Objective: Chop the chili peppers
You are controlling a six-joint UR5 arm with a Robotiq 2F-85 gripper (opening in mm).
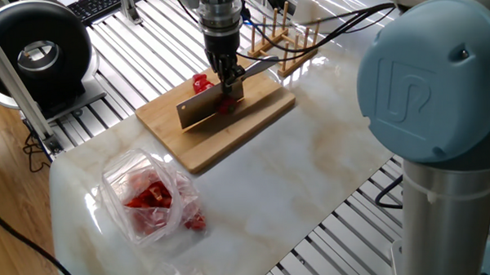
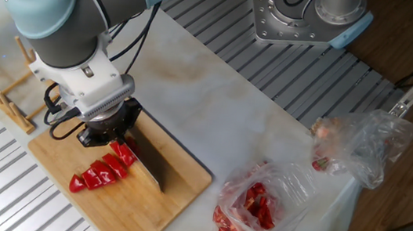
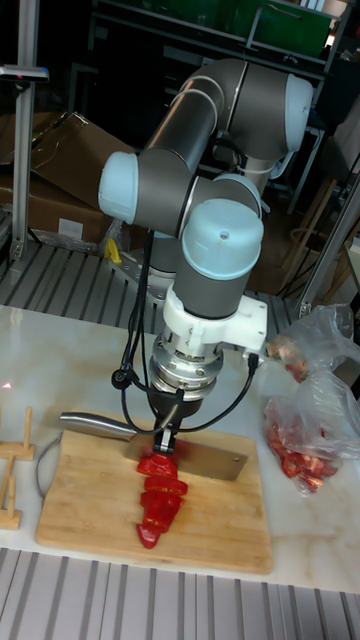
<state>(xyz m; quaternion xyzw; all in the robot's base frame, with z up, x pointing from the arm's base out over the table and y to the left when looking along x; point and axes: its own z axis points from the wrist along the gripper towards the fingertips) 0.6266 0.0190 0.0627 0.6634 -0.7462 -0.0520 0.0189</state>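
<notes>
The chili peppers (image 3: 158, 497) lie on the wooden cutting board (image 3: 222, 532) as a row of several red slices, also seen from the other side (image 2: 101, 172). In one fixed view a few red pieces (image 1: 200, 82) show behind the blade and one red bit (image 1: 225, 106) under it. My gripper (image 3: 166, 441) points straight down over the uncut end of the row and is shut on a cleaver-style knife (image 3: 206, 460). The knife blade (image 1: 197, 113) stands on its edge across the chili, held just above the board (image 1: 228, 134). The gripper (image 1: 227, 81) hides the knife's grip point.
A see-through plastic bag with red pieces (image 1: 153, 198) lies on the marble table in front of the board. A second crumpled bag (image 2: 361, 142) sits near the table's edge. A wooden rack (image 1: 281, 37) stands just behind the board. A black round device (image 1: 34, 51) stands off the table.
</notes>
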